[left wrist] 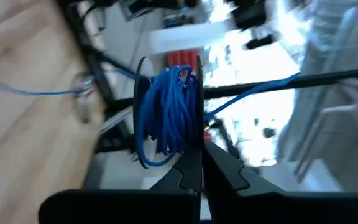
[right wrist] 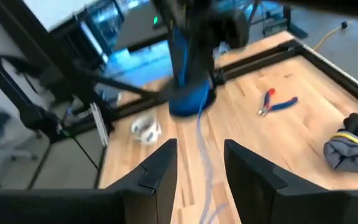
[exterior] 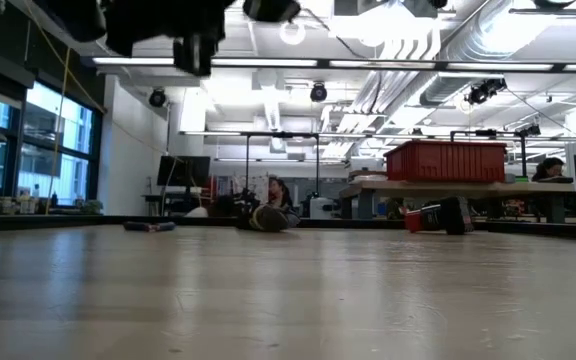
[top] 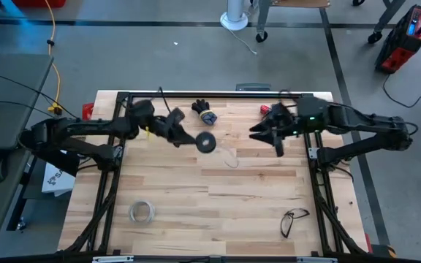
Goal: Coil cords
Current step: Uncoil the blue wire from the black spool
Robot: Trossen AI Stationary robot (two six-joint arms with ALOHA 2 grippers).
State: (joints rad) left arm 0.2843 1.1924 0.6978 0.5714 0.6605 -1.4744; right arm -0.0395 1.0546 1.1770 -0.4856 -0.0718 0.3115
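Dark round spool (top: 206, 142) wound with thin blue wire (left wrist: 166, 112) hangs above the middle of the pale wooden table (top: 218, 212), clamped between the closed fingers of the left gripper (top: 196, 139).

A loose strand of the wire trails down onto the boards near the centre. The right gripper (top: 269, 135) hovers towards the far right side, its jaws partly apart and holding nothing. A whitish tape ring (top: 142, 212) lies near the front left corner and dark-framed glasses (top: 294, 218) near the front right corner; the front middle lies open.
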